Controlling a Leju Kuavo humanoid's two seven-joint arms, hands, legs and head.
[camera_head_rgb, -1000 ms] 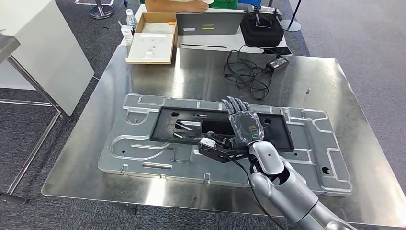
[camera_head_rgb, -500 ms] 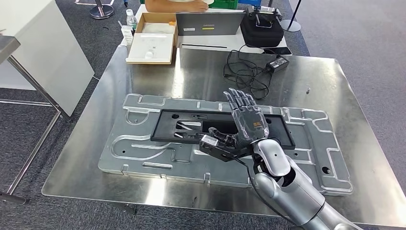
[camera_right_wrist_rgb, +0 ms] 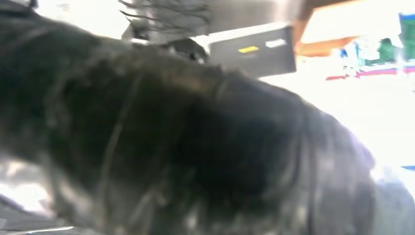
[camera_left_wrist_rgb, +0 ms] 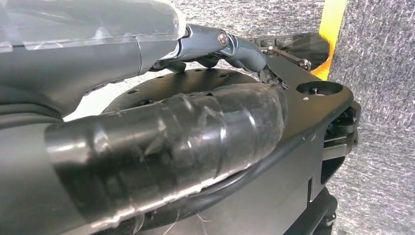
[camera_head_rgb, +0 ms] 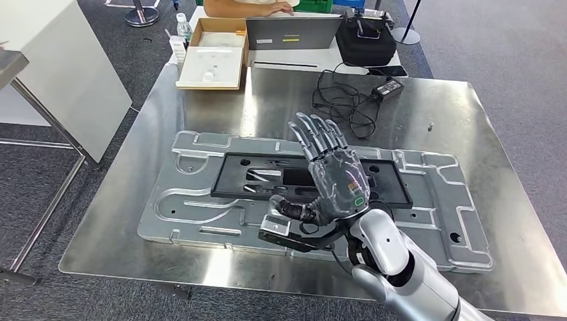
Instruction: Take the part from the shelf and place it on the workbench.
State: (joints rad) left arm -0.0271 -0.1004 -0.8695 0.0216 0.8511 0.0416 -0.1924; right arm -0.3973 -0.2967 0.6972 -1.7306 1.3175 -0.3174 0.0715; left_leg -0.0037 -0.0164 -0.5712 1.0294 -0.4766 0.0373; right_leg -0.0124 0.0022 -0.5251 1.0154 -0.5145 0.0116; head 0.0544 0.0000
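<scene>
Steel covers the table (camera_head_rgb: 428,100) in the head view, and on it lies a big grey metal plate (camera_head_rgb: 200,200) with a flat black frame (camera_head_rgb: 231,175) resting in its middle, the frame's long axis running across the picture from side to side. That black frame looks to be the part, and it already sits on the table, so I judge the placing done or nearly so. Above the right half of the frame the right robot hand (camera_head_rgb: 332,175) is raised with its back to the camera, fingers (camera_head_rgb: 314,137) spread and pointing away from the robot, thumb bent out to the side, holding nothing. The frame lies just beneath and beyond that hand and stretches mostly toward the robot's left; whether the thumb touches it I cannot tell. This arm is the one nearer the frame, so any last nudge or a clean pull-back falls to it. At the far edge of the table sit an open cardboard box (camera_head_rgb: 212,53), a laptop (camera_head_rgb: 291,32), a black case (camera_head_rgb: 364,39) and a tangle of black cable (camera_head_rgb: 344,103), with a person's arm (camera_head_rgb: 247,7) at the top. In the left wrist view the left robot hand (camera_left_wrist_rgb: 161,132) hangs over grey carpet (camera_left_wrist_rgb: 381,73) beside a yellow stripe (camera_left_wrist_rgb: 335,27); its thick taped thumb lies alongside a curled finger, and nothing is between them. In the right wrist view a dark blur takes most of the picture, with the laptop's back and the cable above it, so that view tells nothing more of how the hand stands.
</scene>
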